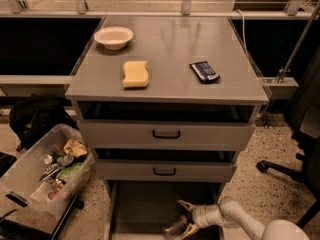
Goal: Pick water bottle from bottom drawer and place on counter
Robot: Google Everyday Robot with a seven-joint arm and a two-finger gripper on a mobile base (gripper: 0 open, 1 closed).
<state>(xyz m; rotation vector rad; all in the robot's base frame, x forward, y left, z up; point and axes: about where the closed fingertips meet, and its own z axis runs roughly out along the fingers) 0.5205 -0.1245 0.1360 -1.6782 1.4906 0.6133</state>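
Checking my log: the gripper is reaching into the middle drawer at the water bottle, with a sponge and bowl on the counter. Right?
No: the camera view shows the gripper in the open bottom drawer, not the shut middle drawer. The water bottle, sponge, bowl and counter are as stated.

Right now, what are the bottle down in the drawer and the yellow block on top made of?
Water bottle: probably thin clear plastic, crinkled and glinting, by the tool in the bottom drawer. Yellow block: likely soft foam sponge, matte, rounded edges.
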